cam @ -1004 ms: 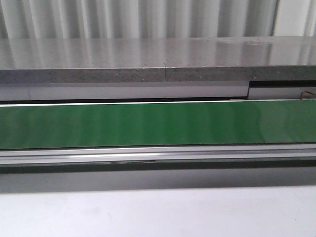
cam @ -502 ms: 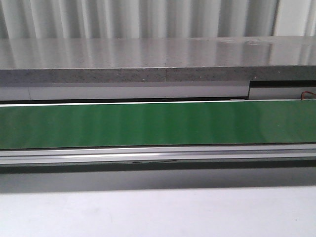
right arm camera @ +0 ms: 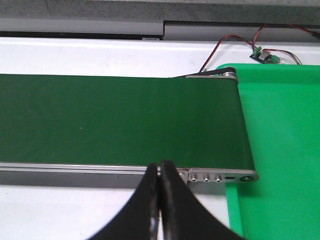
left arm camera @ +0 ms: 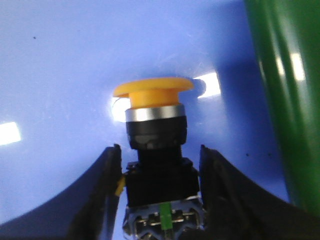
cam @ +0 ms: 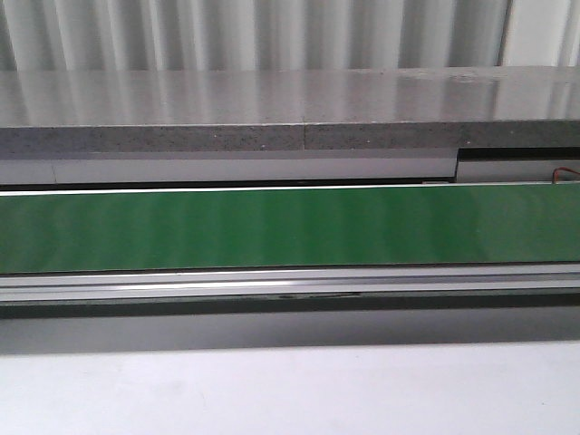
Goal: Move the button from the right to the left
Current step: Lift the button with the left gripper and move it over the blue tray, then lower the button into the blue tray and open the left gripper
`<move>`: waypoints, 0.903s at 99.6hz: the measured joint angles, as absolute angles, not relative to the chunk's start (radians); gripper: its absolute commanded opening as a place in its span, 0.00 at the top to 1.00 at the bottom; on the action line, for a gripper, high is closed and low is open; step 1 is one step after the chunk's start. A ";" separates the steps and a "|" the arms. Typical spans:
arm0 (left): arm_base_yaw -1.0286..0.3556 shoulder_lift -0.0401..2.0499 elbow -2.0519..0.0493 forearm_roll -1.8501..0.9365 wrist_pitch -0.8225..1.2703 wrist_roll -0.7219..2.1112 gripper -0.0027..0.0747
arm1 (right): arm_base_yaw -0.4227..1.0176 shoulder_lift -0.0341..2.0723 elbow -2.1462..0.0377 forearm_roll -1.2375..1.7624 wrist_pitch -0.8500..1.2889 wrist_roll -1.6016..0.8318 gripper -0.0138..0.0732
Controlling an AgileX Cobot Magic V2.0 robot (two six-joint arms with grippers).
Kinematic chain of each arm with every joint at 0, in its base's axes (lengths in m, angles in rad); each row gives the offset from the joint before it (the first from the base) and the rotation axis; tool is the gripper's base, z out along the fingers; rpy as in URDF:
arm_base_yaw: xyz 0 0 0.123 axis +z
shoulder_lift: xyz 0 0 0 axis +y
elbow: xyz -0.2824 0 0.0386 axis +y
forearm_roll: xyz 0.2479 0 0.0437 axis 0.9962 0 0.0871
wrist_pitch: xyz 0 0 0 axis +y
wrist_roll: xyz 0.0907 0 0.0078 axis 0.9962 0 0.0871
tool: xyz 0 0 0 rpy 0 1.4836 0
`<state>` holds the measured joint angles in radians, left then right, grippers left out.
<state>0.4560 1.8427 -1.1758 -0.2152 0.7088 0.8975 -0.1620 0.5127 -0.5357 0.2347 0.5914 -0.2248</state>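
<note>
Lengthwise, button (left arm camera: 155,145) (cap away from pincer (left arm camera: 160,190))

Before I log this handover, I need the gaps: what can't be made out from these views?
- Front view: neither arm nor the button shows; only the green belt.
- Left wrist view: the button base is cut off by the frame edge; finger contact unclear.
- Right wrist view: the right gripper is shut, nothing visible between its fingers.

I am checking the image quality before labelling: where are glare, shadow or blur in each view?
Front view: soft vertical light bands lie across the green belt, and the picture is slightly hazy. Left wrist view: white glare patches on the blue surface, a shadow beside the button, dark blurred jaws. Right wrist view: even light, belt sharp, the near jaws soft.
</note>
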 measured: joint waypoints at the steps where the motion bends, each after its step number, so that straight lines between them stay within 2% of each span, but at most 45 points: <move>1: 0.456 1.845 -1.176 -0.217 0.709 0.903 0.99 | -0.162 0.513 -0.536 0.235 0.591 -0.225 0.92; 54: 0.471 1.860 -1.176 -0.244 0.709 0.952 0.98 | -0.162 0.513 -0.536 0.235 0.591 -0.225 0.92; 90: 0.477 1.860 -1.176 -0.247 0.702 0.958 0.86 | -0.162 0.513 -0.536 0.235 0.591 -0.225 0.92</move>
<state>0.4771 1.8596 -1.1762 -0.2474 0.7023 0.9583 -0.1620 0.5127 -0.5357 0.2347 0.5914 -0.2248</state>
